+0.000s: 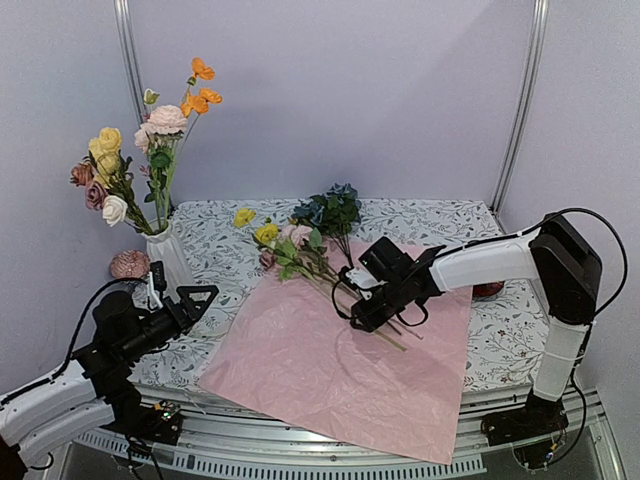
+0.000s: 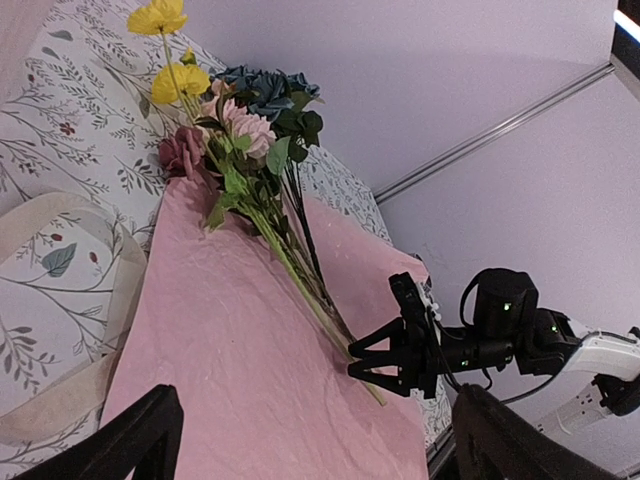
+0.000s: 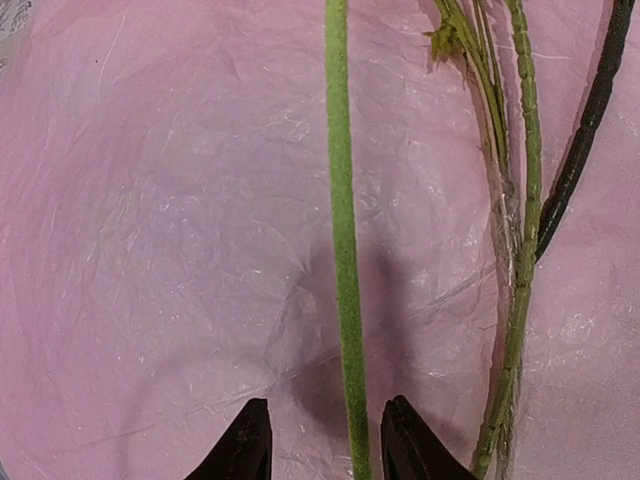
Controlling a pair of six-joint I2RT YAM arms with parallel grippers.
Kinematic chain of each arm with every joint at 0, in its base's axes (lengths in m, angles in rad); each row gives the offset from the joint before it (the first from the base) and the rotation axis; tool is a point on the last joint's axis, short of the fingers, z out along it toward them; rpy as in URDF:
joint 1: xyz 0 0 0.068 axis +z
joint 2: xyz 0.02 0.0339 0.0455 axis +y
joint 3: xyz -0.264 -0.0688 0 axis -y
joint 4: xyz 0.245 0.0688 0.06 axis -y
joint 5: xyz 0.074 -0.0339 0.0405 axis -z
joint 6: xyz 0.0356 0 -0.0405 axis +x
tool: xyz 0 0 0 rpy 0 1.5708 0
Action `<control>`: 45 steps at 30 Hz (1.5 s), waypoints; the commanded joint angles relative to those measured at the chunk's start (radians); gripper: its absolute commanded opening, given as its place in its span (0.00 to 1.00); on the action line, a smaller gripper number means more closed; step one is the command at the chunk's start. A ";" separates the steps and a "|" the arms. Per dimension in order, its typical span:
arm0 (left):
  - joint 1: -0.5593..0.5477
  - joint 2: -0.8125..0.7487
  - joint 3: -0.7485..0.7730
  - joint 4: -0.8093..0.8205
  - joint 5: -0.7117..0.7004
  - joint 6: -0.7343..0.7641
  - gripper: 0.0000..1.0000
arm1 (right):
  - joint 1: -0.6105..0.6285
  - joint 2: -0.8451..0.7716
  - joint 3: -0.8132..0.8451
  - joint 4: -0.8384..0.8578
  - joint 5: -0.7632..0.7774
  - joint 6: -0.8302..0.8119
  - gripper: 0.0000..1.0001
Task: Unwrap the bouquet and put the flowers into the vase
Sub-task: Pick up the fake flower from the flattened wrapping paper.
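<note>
The bouquet lies unwrapped: its pink paper (image 1: 330, 370) is spread flat on the table. Loose flowers (image 1: 290, 245) lie across the paper's far edge, with blue, yellow and pink heads and stems pointing toward me. The white ridged vase (image 1: 172, 255) at the left holds several flowers (image 1: 150, 130). My right gripper (image 1: 357, 318) is down on the stem ends. In the right wrist view one fuzzy green stem (image 3: 343, 250) runs between its jaws, which stand apart on either side. My left gripper (image 1: 200, 300) hangs open and empty beside the vase.
A cream ribbon (image 2: 30, 215) lies looped on the leaf-print tablecloth (image 1: 440, 220) left of the paper. A pink knobbly object (image 1: 129, 264) sits beside the vase. A small red thing (image 1: 488, 290) lies under the right arm. More stems (image 3: 520, 250) lie right of the jaws.
</note>
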 commanded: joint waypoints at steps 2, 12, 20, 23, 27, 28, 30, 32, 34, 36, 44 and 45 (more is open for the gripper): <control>-0.011 0.021 0.011 0.034 -0.006 0.018 0.96 | 0.009 0.036 0.042 -0.030 0.036 -0.014 0.37; -0.011 0.016 0.007 0.030 -0.012 0.022 0.96 | 0.008 0.057 0.043 -0.033 0.054 -0.016 0.29; -0.011 0.021 0.005 0.031 -0.008 0.019 0.96 | 0.013 0.064 0.043 -0.015 0.048 -0.010 0.20; -0.011 0.031 0.006 0.037 -0.005 0.016 0.96 | 0.014 0.072 0.043 -0.009 0.044 -0.008 0.15; -0.011 0.044 0.012 0.055 0.005 0.018 0.96 | 0.014 0.069 0.043 0.000 0.052 -0.002 0.09; -0.012 0.049 0.013 0.066 0.011 0.020 0.96 | 0.014 0.064 0.043 0.004 0.057 -0.001 0.07; -0.012 0.060 0.013 0.094 0.025 0.022 0.96 | 0.014 0.047 0.039 0.014 0.075 0.005 0.04; -0.011 0.075 0.014 0.120 0.045 0.021 0.96 | 0.014 0.021 0.026 0.032 0.088 0.011 0.04; -0.012 0.096 0.019 0.143 0.059 0.024 0.96 | 0.014 -0.014 0.006 0.059 0.100 0.019 0.03; -0.015 0.120 0.030 0.157 0.070 0.028 0.96 | 0.014 -0.056 -0.017 0.091 0.105 0.026 0.03; -0.067 0.202 0.110 0.255 0.071 0.092 0.96 | 0.015 -0.305 -0.170 0.315 0.078 0.024 0.04; -0.076 0.214 0.129 0.254 0.067 0.103 0.96 | 0.015 -0.337 -0.193 0.337 0.064 0.023 0.04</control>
